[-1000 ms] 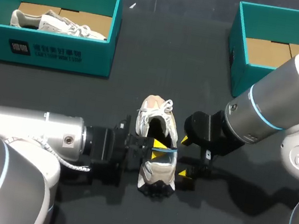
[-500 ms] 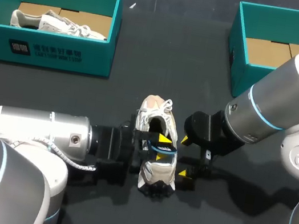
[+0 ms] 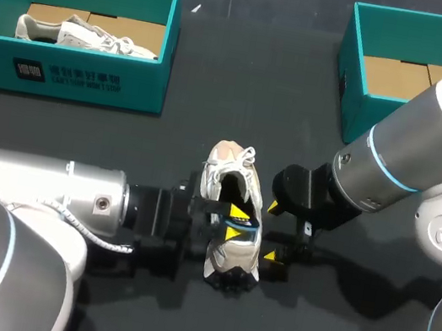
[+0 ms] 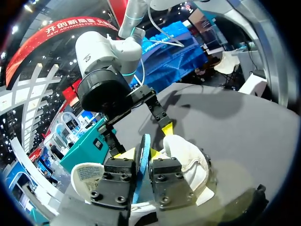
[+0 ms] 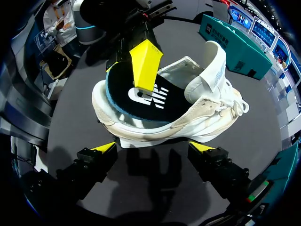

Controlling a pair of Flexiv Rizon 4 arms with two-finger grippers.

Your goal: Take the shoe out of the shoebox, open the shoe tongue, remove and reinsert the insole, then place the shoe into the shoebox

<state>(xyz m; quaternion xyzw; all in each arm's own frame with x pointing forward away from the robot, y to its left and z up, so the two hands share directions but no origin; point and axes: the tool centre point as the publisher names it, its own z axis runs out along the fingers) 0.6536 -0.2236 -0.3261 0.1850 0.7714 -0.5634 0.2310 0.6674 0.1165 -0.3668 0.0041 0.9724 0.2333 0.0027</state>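
Dark table (image 3: 217,88): shoe (image 3: 232,176) laid at centre, outside the shoebox (image 3: 348,102). Insole (image 5: 141,103) pinched at heel by left gripper (image 3: 233,222), presumably for withdrawal or reseating. Right gripper (image 3: 274,231) set wide beside shoe, likely for steadying.

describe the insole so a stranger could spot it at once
In the middle of the black table lies a white lace-up sneaker. The flat black foam insole rests in its opening, held by the left gripper; its blue edge and dark top stand out from the pale shoe.
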